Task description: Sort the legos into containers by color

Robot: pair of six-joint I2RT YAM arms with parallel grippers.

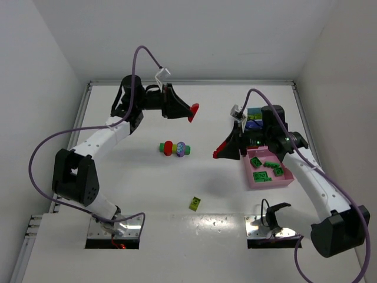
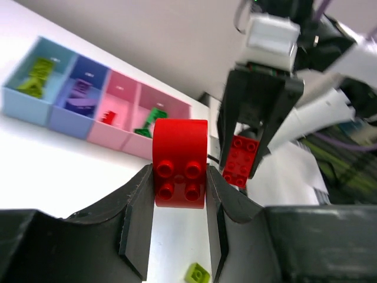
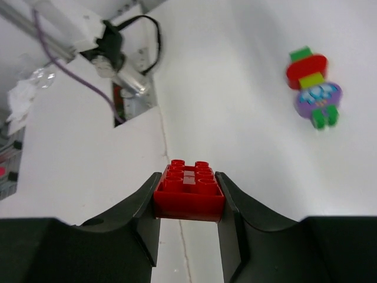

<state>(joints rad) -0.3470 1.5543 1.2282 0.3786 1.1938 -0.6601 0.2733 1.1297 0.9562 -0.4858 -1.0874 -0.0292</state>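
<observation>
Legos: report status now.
Left pincer shut on rounded red brick. Right pincer shut on flat red brick. Stack, yellow-green brick unsorted. Nothing in the way.

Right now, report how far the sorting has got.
Done: green bricks lie in the pink tray. In hand: the left gripper clamps a rounded red brick, the right gripper a rectangular red brick. Still to sort: the mixed stack and a yellow-green brick on the table.

A stacked brick cluster (image 1: 175, 148) and lone brick (image 1: 195, 203) interrupt the open table (image 1: 118, 194).
</observation>
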